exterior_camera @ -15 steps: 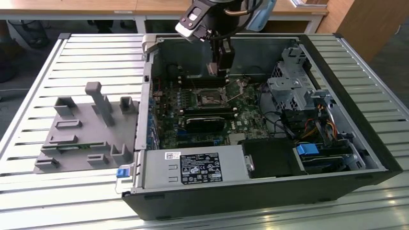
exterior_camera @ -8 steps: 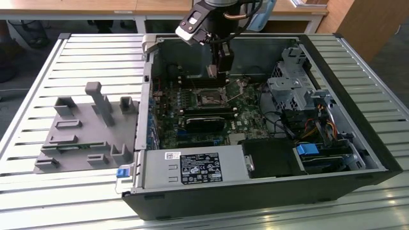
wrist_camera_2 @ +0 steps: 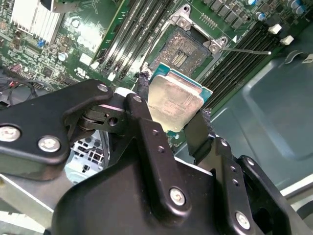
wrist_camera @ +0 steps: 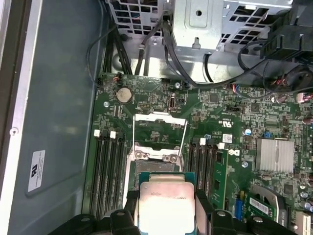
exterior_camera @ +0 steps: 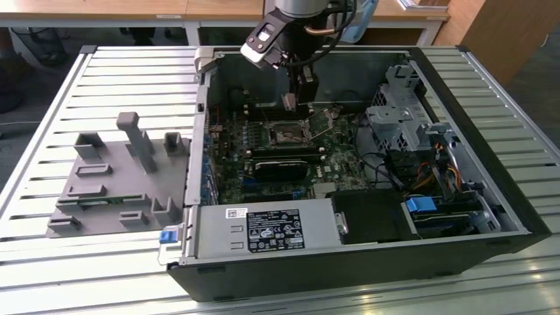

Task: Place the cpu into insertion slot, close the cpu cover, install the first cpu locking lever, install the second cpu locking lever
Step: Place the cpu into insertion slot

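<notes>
Second wrist view: the gripper [wrist_camera_2: 173,111] is closed to chip width on the cpu [wrist_camera_2: 176,100], one finger on each of two opposite edges, metal top facing the camera. The cpu hangs above the motherboard, just short of the insertion slot [wrist_camera_2: 183,54], which lies bare with its contact field exposed. In the first wrist view the cpu cover [wrist_camera: 159,116] appears swung open beyond the socket. A thin locking lever [wrist_camera_2: 244,50] stands out to one side. Risk, as judged: the edge grip is narrow, so a slip or a tilt on release could drop the cpu askew and bend the socket contacts. A wrong rotation against the socket keys would do the same. The raised cover or the loose lever could foul the fingers on the way down. Not established: the chip's notch or corner mark, how much finger pad bears on each edge, and the height over the socket. The first wrist view has the near half of the socket hidden behind the cpu.
</notes>
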Motion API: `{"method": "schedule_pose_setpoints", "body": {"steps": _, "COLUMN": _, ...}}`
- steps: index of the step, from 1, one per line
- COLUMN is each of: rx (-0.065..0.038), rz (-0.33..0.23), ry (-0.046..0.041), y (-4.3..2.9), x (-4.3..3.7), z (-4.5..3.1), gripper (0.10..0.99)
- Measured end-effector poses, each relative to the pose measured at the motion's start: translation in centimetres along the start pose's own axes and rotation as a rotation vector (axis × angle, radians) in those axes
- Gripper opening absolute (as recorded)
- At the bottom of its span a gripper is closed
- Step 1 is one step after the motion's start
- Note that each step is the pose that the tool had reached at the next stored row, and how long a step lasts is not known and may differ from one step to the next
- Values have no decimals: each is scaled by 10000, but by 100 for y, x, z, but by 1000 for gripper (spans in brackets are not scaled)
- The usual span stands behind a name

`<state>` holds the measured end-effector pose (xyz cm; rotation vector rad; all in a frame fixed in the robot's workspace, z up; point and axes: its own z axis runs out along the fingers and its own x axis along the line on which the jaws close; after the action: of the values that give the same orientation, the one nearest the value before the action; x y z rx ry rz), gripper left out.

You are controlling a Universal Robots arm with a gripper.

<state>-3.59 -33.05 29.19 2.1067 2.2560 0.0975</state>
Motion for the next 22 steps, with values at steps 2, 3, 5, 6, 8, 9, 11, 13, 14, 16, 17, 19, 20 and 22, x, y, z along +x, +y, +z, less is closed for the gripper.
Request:
{"method": "schedule_pose_setpoints", "body": {"steps": 2, "rx": 2, "rz": 2, "ry": -9, "y": -2, "x": 1, "z": 17, "gripper": 537}}
{"method": "schedule_pose_setpoints", "body": {"steps": 3, "rx": 3, "rz": 8, "ry": -11, "y": -3, "x": 2, "z": 27, "gripper": 537}}
{"method": "schedule_pose_setpoints", "body": {"steps": 5, "rx": 5, "rz": 25, "ry": -14, "y": -4, "x": 8, "z": 47, "gripper": 537}}
{"method": "schedule_pose_setpoints", "body": {"steps": 6, "rx": 6, "rz": 36, "ry": -15, "y": -5, "x": 12, "z": 56, "gripper": 537}}
{"method": "schedule_pose_setpoints", "body": {"steps": 8, "rx": 4, "rz": 78, "ry": -15, "y": -5, "x": 16, "z": 75, "gripper": 537}}
{"method": "schedule_pose_setpoints", "body": {"steps": 9, "rx": 5, "rz": 131, "ry": -22, "y": -6, "x": 18, "z": 82, "gripper": 537}}
{"method": "schedule_pose_setpoints", "body": {"steps": 11, "rx": 5, "rz": 290, "ry": -35, "y": -7, "x": 23, "z": 97, "gripper": 537}}
{"method": "schedule_pose_setpoints", "body": {"steps": 13, "rx": 4, "rz": 391, "ry": -41, "y": -8, "x": 29, "z": 113, "gripper": 537}}
{"method": "schedule_pose_setpoints", "body": {"steps": 14, "rx": 3, "rz": 395, "ry": -41, "y": -8, "x": 30, "z": 124, "gripper": 537}}
{"method": "schedule_pose_setpoints", "body": {"steps": 16, "rx": 7, "rz": 397, "ry": -43, "y": -10, "x": 33, "z": 148, "gripper": 537}}
{"method": "schedule_pose_setpoints", "body": {"steps": 17, "rx": 8, "rz": 397, "ry": -43, "y": -11, "x": 35, "z": 161, "gripper": 537}}
{"method": "schedule_pose_setpoints", "body": {"steps": 19, "rx": 8, "rz": 398, "ry": -42, "y": -13, "x": 42, "z": 187, "gripper": 537}}
{"method": "schedule_pose_setpoints", "body": {"steps": 20, "rx": 10, "rz": 398, "ry": -43, "y": -14, "x": 46, "z": 197, "gripper": 537}}
{"method": "schedule_pose_setpoints", "body": {"steps": 22, "rx": 11, "rz": 398, "ry": -43, "y": -15, "x": 53, "z": 219, "gripper": 537}}
